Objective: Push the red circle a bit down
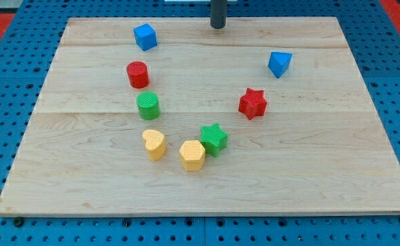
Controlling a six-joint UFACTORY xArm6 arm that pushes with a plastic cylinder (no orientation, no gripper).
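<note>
The red circle (138, 74) stands on the wooden board (309, 164) in the upper left part. My tip (218, 26) is at the view's top, near the board's top edge, well to the right of and above the red circle, touching no block. A green circle (147, 106) stands just below the red circle. A blue cube (145, 36) lies above the red circle.
A yellow heart (154, 144), a yellow hexagon (192, 155) and a green star (213, 139) sit close together at lower centre. A red star (252, 103) and a blue block (279, 63) lie to the right. Blue pegboard (9, 82) surrounds the board.
</note>
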